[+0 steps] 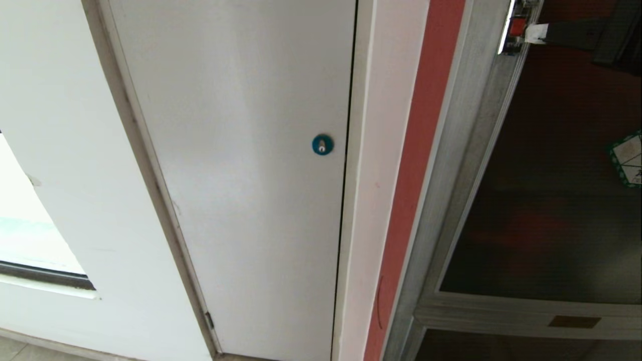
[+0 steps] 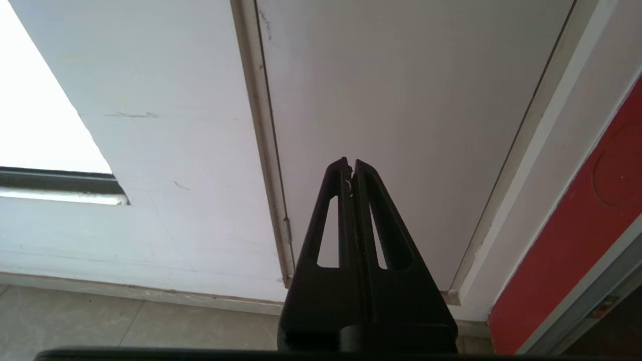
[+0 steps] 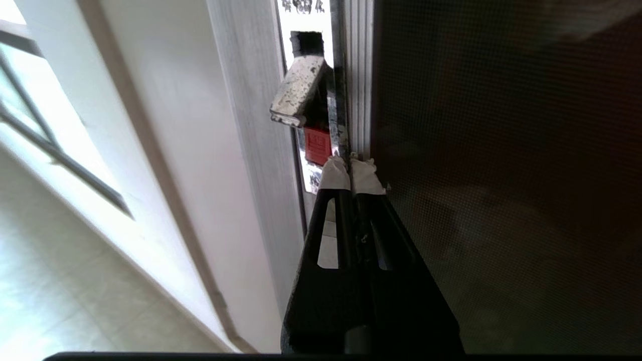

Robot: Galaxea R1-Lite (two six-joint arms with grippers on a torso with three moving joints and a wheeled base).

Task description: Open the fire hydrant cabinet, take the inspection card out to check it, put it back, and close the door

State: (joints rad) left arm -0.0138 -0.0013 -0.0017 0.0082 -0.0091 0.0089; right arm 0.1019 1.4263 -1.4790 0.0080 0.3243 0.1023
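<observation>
The right tool (image 3: 349,163), fingers pressed together, sits with its tips touching the red latch tab (image 3: 317,145) on the door (image 3: 501,175) frame's upright edge; left tool (image 2: 350,165), also together, hangs parked well away.

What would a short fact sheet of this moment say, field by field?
cabinet door: dark tinted glass in a silver frame, looks closed
red latch tab: on the door's edge
right pincer: shut, white-taped tips at the red latch tab
left pincer: shut, holds nothing, faces the plain white door
sticker: green-bordered, on the glass
inspection card: not visible
</observation>
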